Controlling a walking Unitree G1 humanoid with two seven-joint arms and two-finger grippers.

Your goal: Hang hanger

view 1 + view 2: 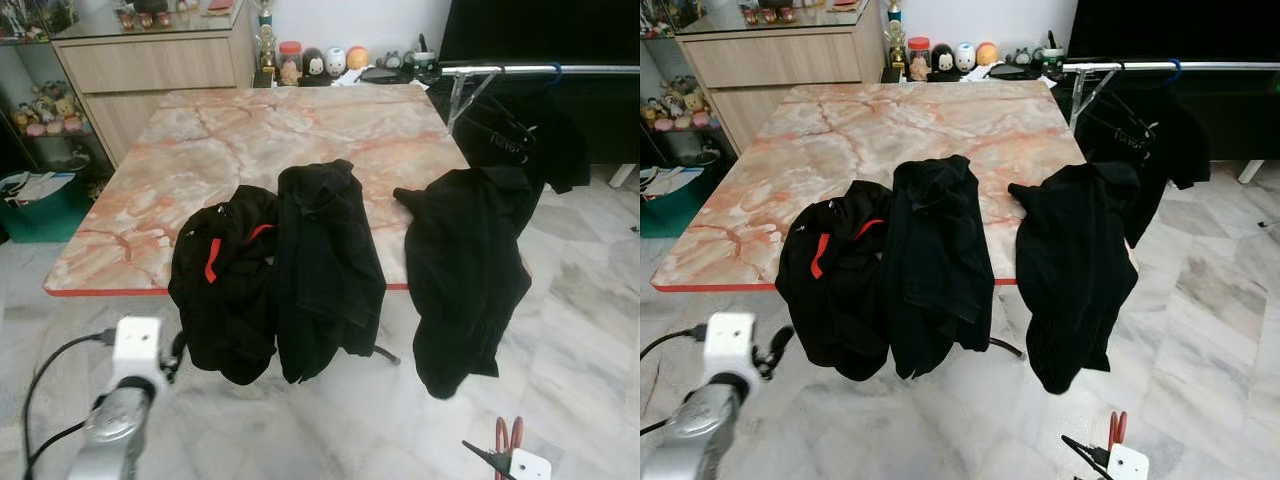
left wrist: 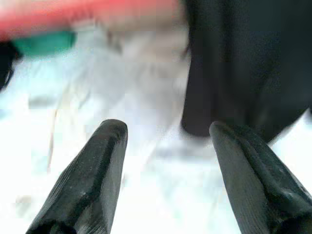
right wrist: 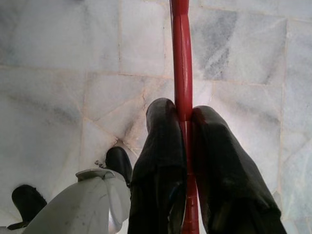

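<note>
Right gripper [image 3: 184, 117] is clamped on the red hanger [image 3: 181, 58], down low over the marble floor [image 3: 58, 58]. Left gripper [image 2: 168, 134] hangs spread wide near the black clothes [image 1: 325, 270] draped off the worktop [image 1: 300, 130] (wrist view's blurry).

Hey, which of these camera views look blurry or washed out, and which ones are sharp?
Left wrist view: blurred and overexposed, the floor blown to white around the open left gripper. Right wrist view: sharp, the right gripper shut on the red hanger. Both eye views: evenly lit and clear, the black garments showing little fold detail.
</note>
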